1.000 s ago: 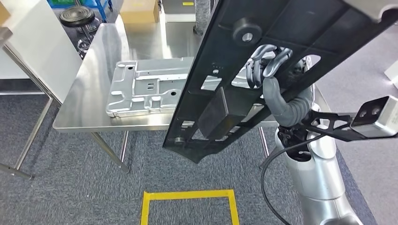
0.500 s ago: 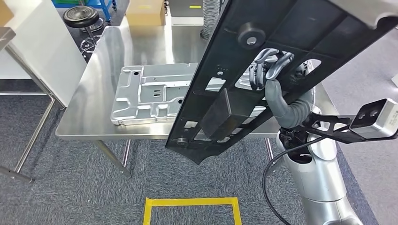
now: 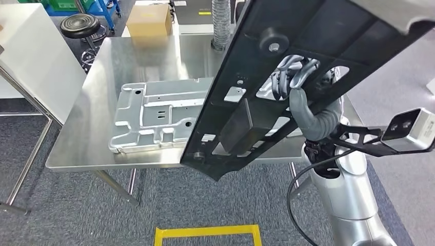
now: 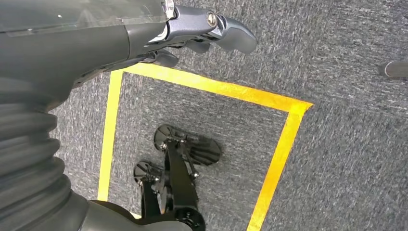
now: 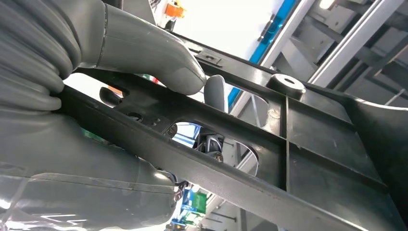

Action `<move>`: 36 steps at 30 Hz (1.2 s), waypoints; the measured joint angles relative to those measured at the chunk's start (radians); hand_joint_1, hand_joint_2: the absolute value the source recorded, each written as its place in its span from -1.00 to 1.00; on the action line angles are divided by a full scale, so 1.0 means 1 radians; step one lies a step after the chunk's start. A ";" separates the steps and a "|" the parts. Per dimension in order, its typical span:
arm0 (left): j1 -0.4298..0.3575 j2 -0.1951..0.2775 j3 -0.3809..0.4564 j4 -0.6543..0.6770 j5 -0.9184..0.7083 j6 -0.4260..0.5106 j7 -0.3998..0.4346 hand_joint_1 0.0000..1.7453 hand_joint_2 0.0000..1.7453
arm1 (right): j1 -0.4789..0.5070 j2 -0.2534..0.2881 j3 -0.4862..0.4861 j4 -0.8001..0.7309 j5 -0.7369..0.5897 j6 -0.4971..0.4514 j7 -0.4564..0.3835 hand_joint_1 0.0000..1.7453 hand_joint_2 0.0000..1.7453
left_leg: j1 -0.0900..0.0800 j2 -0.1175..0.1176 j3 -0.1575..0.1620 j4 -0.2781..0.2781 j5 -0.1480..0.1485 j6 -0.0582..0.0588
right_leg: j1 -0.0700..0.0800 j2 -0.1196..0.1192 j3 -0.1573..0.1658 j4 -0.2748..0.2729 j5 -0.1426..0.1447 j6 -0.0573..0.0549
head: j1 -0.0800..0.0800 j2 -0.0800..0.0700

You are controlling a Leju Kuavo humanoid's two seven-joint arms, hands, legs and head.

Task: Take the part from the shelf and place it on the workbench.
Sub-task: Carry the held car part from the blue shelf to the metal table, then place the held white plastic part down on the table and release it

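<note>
Above steel workbench [image 3: 97, 128], ribbed black part [image 3: 287, 77]

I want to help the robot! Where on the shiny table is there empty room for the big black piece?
The workbench is bare along its left side, beside the silver plate, and across the far strip between that plate and the cardboard box. The middle is crowded by the plate. The right hand holds the black part, which hides the right side.
</note>
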 joint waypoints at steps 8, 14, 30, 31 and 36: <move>-0.003 0.004 0.001 0.000 -0.006 -0.007 -0.001 -1.00 1.00 | -0.010 0.000 -0.016 -0.008 -0.001 0.000 0.000 1.00 1.00 | 0.000 -0.002 0.042 -0.029 -0.021 0.047 | -0.004 -0.001 -0.143 0.247 -0.081 0.036 | 0.007 0.000; 0.000 0.003 0.001 0.000 -0.007 -0.011 -0.003 -1.00 1.00 | -0.016 -0.002 -0.029 -0.014 0.000 -0.006 0.003 1.00 1.00 | -0.003 -0.007 0.100 -0.029 -0.070 0.039 | 0.001 -0.002 -0.147 0.078 0.068 0.019 | 0.008 0.000; -0.003 0.009 0.017 0.000 -0.007 -0.007 -0.004 -1.00 1.00 | -0.081 -0.007 -0.076 -0.060 0.091 -0.101 0.043 1.00 1.00 | 0.001 -0.002 -0.015 0.021 -0.008 -0.004 | 0.002 0.002 -0.018 0.009 0.012 -0.009 | 0.005 0.000; -0.002 0.009 0.021 0.000 -0.004 -0.005 -0.005 -1.00 1.00 | -0.090 -0.011 -0.084 -0.057 0.148 -0.141 0.043 1.00 1.00 | 0.000 -0.002 -0.011 -0.002 0.008 0.004 | 0.003 0.003 -0.018 0.012 0.006 -0.003 | 0.005 0.000; -0.003 0.009 0.038 0.000 -0.009 -0.003 -0.009 -1.00 1.00 | -0.184 -0.060 -0.122 0.005 0.522 -0.380 0.119 1.00 1.00 | 0.000 -0.003 -0.004 -0.016 0.013 0.037 | 0.000 0.002 -0.043 0.067 -0.038 0.025 | 0.008 0.000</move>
